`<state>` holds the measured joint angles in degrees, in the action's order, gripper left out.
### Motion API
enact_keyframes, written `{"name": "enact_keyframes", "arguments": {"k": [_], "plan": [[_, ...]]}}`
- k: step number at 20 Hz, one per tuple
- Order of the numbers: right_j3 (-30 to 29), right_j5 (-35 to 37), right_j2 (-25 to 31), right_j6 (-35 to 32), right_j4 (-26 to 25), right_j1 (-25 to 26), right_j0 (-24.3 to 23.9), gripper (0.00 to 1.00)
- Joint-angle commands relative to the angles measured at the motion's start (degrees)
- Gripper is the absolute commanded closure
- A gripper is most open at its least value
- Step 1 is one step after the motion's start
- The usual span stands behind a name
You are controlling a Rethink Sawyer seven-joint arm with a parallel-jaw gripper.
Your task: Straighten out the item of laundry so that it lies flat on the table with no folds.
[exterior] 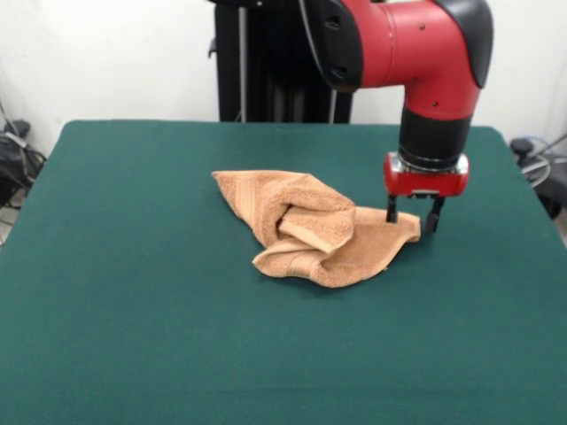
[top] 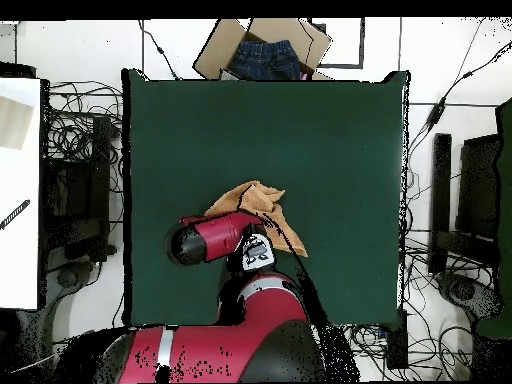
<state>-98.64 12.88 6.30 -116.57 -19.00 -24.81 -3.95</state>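
The item of laundry [exterior: 314, 230], an orange-tan towel, lies crumpled near the middle of the green table [exterior: 133, 283]. One part is folded over into a raised hump, and a flat flap points right. My gripper [exterior: 412, 218] stands upright at that right corner, low over the cloth and open. Its two dark fingers straddle the corner's tip. In the overhead view the towel [top: 256, 198] shows partly above the red arm [top: 210, 238], which hides the gripper there.
In the overhead view a cardboard box [top: 215, 52] holding dark blue cloth sits just beyond the table's [top: 330, 130] top edge. Cables and black stands lie on the floor along both sides. A white surface [top: 20, 200] is at the left.
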Motion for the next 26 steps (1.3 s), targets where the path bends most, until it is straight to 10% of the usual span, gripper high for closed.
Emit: {"name": "enact_keyframes", "arguments": {"k": [1, 26], "plan": [[5.7, 3.0, 3.4, -2.6, 1.1, 3.7, -1.5, 0.00], [4.7, 3.1, -1.7, -9.9, 8.6, 0.9, 2.3, 0.00]]}}
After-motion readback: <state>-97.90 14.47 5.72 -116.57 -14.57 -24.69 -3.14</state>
